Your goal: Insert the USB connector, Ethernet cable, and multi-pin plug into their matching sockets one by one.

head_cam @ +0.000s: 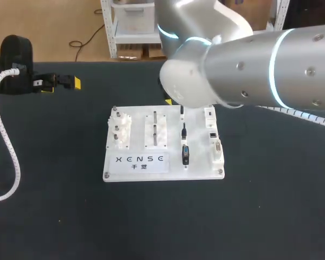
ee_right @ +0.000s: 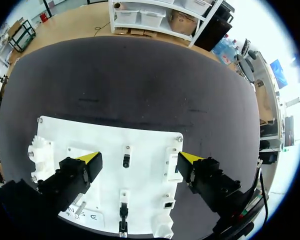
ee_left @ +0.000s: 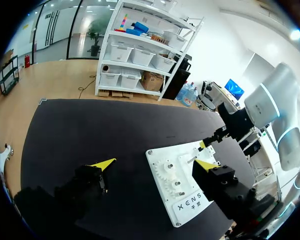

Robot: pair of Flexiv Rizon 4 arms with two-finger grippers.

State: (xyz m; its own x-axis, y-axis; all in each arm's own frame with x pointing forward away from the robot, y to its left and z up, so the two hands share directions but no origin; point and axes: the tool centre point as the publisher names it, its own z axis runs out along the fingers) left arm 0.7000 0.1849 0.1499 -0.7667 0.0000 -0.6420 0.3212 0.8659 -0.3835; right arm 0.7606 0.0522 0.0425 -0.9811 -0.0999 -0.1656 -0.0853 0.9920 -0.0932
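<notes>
While it hangs over the board (ee_right: 150, 140), the right pincer (ee_right: 140, 160) gapes wide, empty.

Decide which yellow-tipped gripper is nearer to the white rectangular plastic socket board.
Right. The right gripper hovers open directly above the white rectangular socket board; the left gripper sits well away, beyond its far-left corner.

**Dark counter in a bright workshop**

A matte black counter (head_cam: 54, 216) fills the foreground. Beyond its far edge lies a light wooden floor (head_cam: 59, 27). A white shelving unit (ee_left: 140, 55) stands on it, loaded with pale storage bins (ee_left: 121, 50) and a cardboard box (ee_left: 151, 80). Behind rise a white wall (ee_left: 225, 45) and tall glass panels (ee_left: 65, 30), and a ceiling lamp (ee_left: 296, 34) glows overhead.
</notes>
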